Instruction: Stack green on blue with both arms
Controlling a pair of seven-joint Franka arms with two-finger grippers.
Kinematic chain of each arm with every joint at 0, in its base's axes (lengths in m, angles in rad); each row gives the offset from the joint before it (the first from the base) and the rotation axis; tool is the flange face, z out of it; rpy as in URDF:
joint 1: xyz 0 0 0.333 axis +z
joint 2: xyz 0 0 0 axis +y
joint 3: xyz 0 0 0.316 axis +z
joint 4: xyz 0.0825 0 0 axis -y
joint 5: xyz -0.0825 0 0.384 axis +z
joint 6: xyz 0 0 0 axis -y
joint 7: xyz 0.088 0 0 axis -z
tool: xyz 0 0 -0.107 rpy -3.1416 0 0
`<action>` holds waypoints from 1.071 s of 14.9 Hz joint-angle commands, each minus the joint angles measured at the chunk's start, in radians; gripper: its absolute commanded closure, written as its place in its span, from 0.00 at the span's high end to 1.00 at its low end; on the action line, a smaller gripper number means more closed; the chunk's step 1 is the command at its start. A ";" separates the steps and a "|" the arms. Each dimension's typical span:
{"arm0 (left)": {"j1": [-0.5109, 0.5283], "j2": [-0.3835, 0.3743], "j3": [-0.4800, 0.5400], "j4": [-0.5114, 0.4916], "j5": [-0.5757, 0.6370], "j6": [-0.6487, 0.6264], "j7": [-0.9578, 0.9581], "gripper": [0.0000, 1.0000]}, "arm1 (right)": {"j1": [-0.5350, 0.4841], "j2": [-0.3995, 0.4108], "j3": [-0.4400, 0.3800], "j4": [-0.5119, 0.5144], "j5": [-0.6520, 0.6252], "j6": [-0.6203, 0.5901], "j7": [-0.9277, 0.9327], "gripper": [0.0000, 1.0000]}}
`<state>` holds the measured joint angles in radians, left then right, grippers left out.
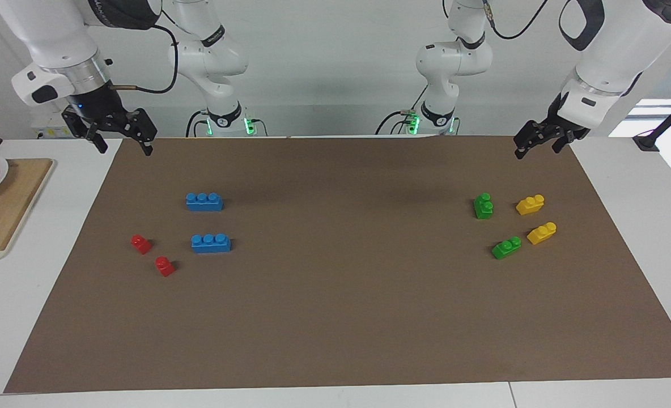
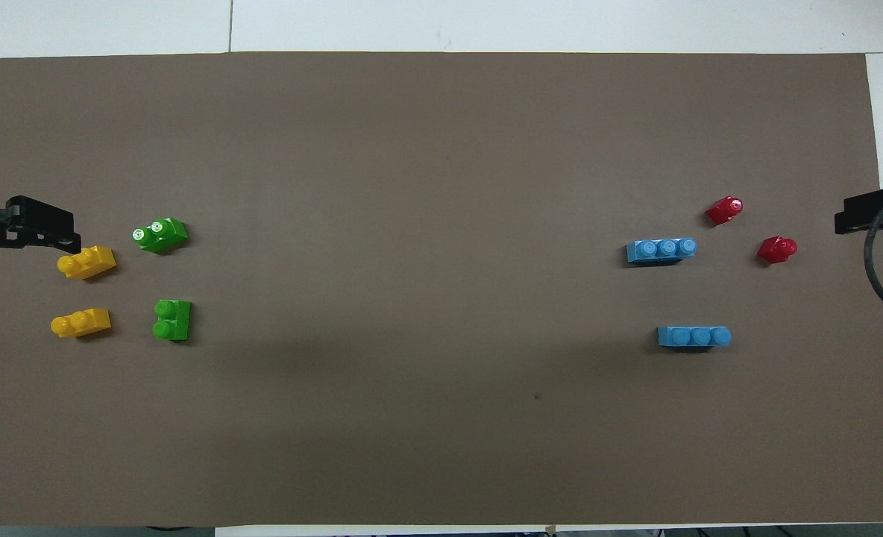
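Green [image 1: 483,206] studded plastic brick lies apart from blue [image 1: 204,202].

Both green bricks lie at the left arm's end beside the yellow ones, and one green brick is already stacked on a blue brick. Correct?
Not quite. The overhead view shows both green bricks flat on the mat beside the yellow bricks; neither is on a blue brick. Nothing is stacked yet.

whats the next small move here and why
Probably the left gripper should come down over the nearer green brick. Both green bricks lie at the left arm's end of the brown mat, both blue bricks at the right arm's end, and nothing is stacked or held. The right gripper hangs open above the mat's edge.
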<state>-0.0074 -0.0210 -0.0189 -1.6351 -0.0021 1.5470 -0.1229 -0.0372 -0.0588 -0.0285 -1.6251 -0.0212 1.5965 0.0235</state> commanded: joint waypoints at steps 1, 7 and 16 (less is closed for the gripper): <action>0.006 -0.094 0.005 -0.198 0.017 0.145 -0.003 1.00 | -0.013 -0.016 0.007 -0.009 -0.002 -0.018 -0.016 1.00; 0.026 -0.126 0.005 -0.408 0.017 0.304 0.043 1.00 | -0.013 -0.015 0.006 -0.009 -0.002 -0.018 -0.016 1.00; 0.026 -0.112 0.004 -0.639 0.017 0.496 0.052 1.00 | -0.017 -0.016 0.002 -0.009 0.000 -0.023 -0.025 1.00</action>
<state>0.0117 -0.1015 -0.0165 -2.1820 -0.0016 1.9614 -0.0909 -0.0375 -0.0589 -0.0292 -1.6251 -0.0212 1.5888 0.0235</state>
